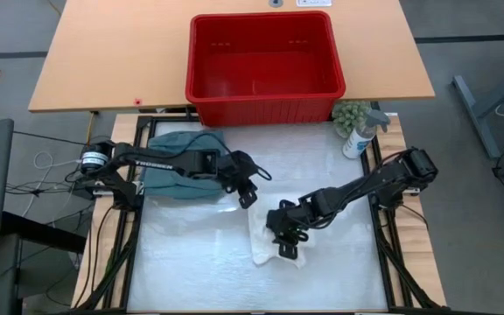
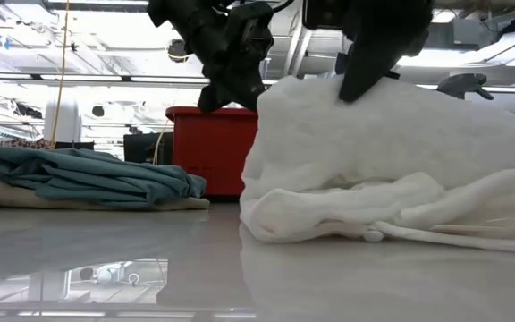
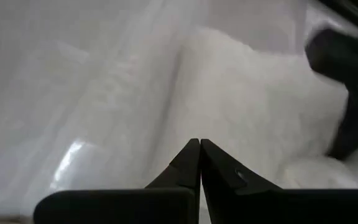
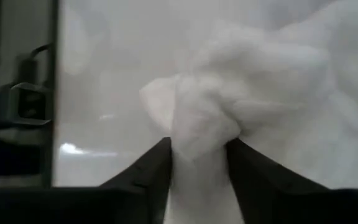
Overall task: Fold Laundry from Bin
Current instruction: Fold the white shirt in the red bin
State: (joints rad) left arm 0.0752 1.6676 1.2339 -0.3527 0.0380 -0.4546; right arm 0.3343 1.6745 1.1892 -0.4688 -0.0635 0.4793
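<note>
The white garment [image 1: 274,243] lies bunched on the table's middle, part of it raised [image 2: 356,134]. My right gripper [image 1: 285,238] is opening, letting go of it. My left gripper [image 1: 250,185] is shut and empty, well above the table to the left of the white garment; its shut fingertips [image 3: 199,144] point toward the cloth. The dark teal garment [image 1: 182,166] lies folded at the table's far left, on top of the beige one [image 2: 25,192]. The red bin [image 1: 263,66] stands on the wooden table beyond the far edge. My right gripper is releasing a bunched fold of the white garment [image 4: 197,140] from between its two fingers, coming from above and slanting down. That part is lifted into a peak [image 2: 329,98]; the rest of the garment lies slack on the table [image 2: 401,215].
A spray bottle [image 1: 361,133] and a small green object [image 1: 350,115] stand at the table's far right corner. Bare table surface [image 1: 199,262] lies toward the near edge and left of the white garment.
</note>
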